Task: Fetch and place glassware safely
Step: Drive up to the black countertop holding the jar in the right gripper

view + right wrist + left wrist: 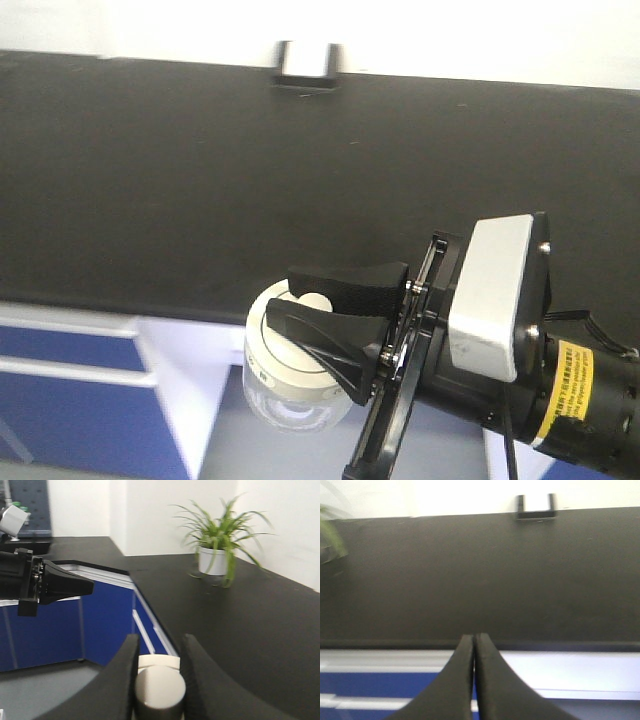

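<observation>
Off counter (200, 180) edge, right jaws grip jar (285, 388); potted plant (214, 560) beyond.

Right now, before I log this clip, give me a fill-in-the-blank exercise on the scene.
1. The right gripper holds a glass jar with a cream ____ on top.
2. The left gripper is shut and holds ____.
3. The potted plant stands on the ____ countertop.
Missing words: lid; nothing; black.
</observation>
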You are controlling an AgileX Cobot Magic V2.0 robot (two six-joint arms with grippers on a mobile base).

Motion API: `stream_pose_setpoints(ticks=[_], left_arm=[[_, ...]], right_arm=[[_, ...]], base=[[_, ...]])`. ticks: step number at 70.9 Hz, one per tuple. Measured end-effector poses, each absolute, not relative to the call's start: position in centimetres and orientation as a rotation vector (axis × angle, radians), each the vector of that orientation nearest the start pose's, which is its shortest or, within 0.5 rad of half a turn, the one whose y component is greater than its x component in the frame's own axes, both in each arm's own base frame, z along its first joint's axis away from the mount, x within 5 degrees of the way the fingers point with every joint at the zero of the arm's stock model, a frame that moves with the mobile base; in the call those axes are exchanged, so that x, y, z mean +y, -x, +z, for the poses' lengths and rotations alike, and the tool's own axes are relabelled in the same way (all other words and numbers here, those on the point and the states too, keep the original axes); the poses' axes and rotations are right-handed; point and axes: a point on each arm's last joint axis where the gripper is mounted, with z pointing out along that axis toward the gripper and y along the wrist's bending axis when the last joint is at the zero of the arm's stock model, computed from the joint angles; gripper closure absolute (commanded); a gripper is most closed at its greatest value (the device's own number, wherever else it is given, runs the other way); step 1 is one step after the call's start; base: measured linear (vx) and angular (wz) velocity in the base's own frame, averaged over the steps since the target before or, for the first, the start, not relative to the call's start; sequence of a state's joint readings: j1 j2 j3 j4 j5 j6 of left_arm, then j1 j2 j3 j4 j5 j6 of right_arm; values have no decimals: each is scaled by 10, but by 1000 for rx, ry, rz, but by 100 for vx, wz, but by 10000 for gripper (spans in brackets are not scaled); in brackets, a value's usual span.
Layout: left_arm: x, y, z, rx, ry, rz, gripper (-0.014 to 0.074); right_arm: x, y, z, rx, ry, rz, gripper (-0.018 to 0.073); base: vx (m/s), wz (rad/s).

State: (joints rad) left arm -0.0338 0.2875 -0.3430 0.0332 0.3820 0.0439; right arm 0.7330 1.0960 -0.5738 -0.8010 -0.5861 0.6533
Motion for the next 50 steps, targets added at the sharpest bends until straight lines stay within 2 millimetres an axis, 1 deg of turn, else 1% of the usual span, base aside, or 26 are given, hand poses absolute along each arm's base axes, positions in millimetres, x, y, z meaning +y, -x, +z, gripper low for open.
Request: stream_pose_setpoints(ticks=[18,50], left_arm=[[-1,-74,276,1808,-89,40,603],[-1,-74,276,1808,-89,40,603]], right_arm=[[178,-143,306,1353,923,844,563],[178,-143,306,1353,923,844,563]], base=[[17,-36],[15,-6]])
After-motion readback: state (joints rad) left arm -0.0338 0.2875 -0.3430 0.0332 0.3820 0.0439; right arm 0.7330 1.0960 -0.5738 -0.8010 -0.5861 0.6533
